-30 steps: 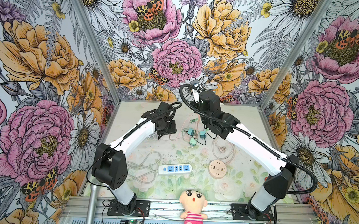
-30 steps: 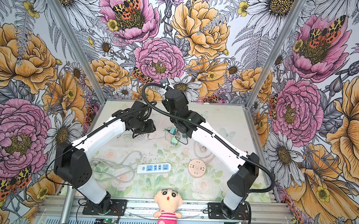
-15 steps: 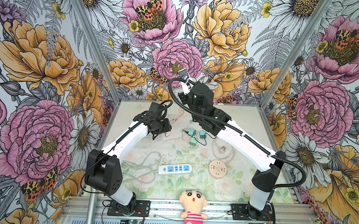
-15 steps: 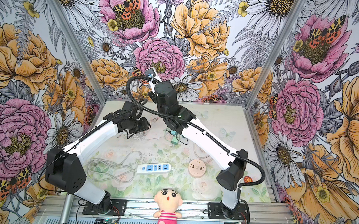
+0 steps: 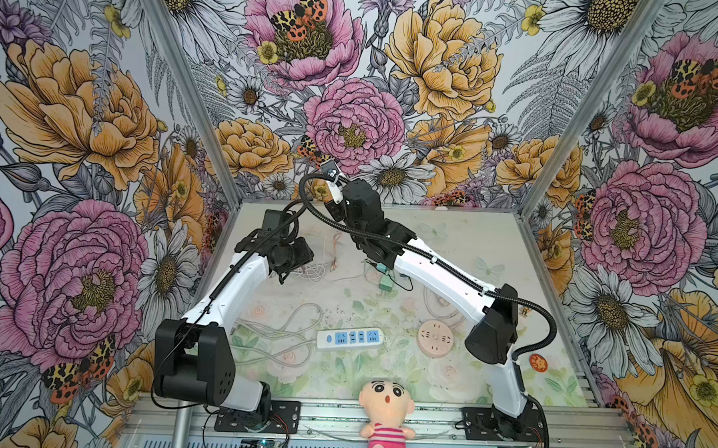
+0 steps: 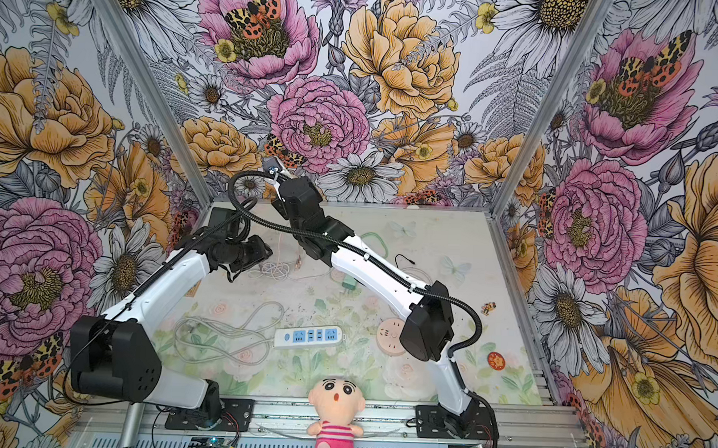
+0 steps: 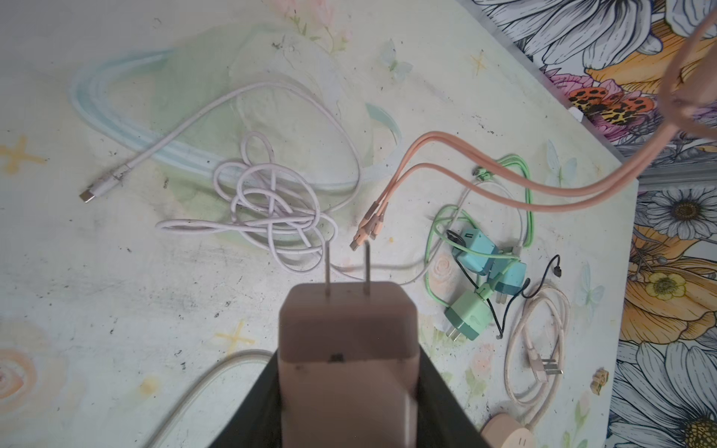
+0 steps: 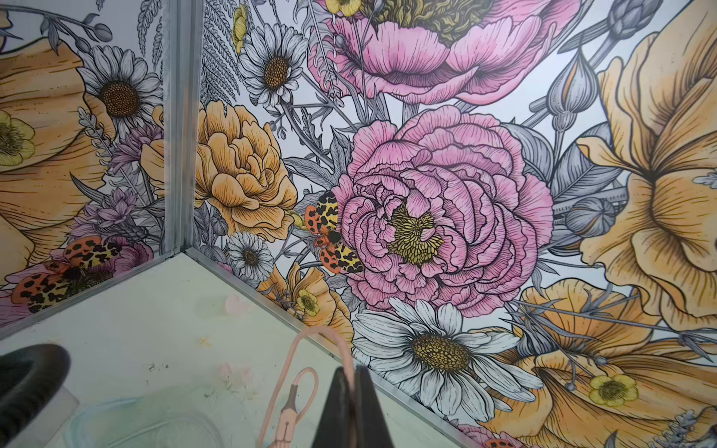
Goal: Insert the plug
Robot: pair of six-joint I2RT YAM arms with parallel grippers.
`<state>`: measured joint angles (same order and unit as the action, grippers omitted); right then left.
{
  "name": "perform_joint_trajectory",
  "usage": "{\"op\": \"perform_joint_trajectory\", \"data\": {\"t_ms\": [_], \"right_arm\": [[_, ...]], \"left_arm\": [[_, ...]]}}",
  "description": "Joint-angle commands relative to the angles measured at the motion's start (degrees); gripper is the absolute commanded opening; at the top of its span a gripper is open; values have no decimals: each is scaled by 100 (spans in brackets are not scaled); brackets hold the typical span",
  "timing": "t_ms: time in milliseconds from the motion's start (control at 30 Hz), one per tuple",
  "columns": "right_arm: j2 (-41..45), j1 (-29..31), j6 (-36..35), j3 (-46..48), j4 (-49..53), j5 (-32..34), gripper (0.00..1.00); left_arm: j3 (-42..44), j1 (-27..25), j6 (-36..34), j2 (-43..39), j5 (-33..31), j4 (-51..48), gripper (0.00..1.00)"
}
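Fingers (image 7: 260, 411) of the left gripper (image 7: 349, 353) stand partly open and clamp the plug (image 7: 349, 341) from both sides. The plug hangs above the far left part of the table (image 5: 452, 245), and in both top views it is hidden under the left wrist.

Below and just ahead of the plug lies a knotted white cable (image 7: 248, 224). Next comes a peach cable (image 7: 374, 211), its connector ends resting near the knot while the rest rises off the table. The right gripper (image 8: 351, 376) is raised near the back wall, its fingers (image 8: 333, 407) pressed together and pinching that peach cable. Further right, two teal chargers (image 7: 475, 252) and a green charger (image 7: 467, 314) sit bunched in green and black leads.

The power strip (image 5: 350, 339) lies toward the front of the table, well apart from the plug, with a round socket (image 5: 435, 338) to its right. A doll (image 5: 387, 405) sits at the front edge. Nothing lies on the strip's blue sockets.

The plug is a pale pink rounded block with two flat metal prongs side by side on its end face and a small dark mark on its upper side.

Its long axis runs in line with the fingers. The prongs point straight out past the fingertips, toward the table by the white knot; the exact tilt cannot be told.
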<state>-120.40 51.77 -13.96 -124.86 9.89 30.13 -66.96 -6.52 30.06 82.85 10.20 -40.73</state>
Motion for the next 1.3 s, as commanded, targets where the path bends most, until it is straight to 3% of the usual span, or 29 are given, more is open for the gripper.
{"op": "perform_joint_trajectory", "data": {"t_ms": [0, 467, 733, 900, 1133, 1267], "right_arm": [[36, 102, 10, -352, -290, -12, 0], [-836, 39, -633, -477, -892, 361, 0], [-1174, -243, -25, -701, -831, 52, 0], [-1106, -229, 264, -688, -798, -202, 0], [-674, -62, 601, -236, -769, -819, 0], [-339, 39, 780, 316, -884, -942, 0]], "left_arm": [[97, 119, -11, -38, 240, 347, 42], [186, 319, 189, 428, 722, 962, 41], [80, 402, 351, 979, 1257, 1458, 41], [-283, 169, 396, 1668, 1621, 1746, 41], [-636, -334, 1240, 2709, 2322, 3194, 40], [-636, -482, 1941, 3095, 2382, 4303, 39]]}}
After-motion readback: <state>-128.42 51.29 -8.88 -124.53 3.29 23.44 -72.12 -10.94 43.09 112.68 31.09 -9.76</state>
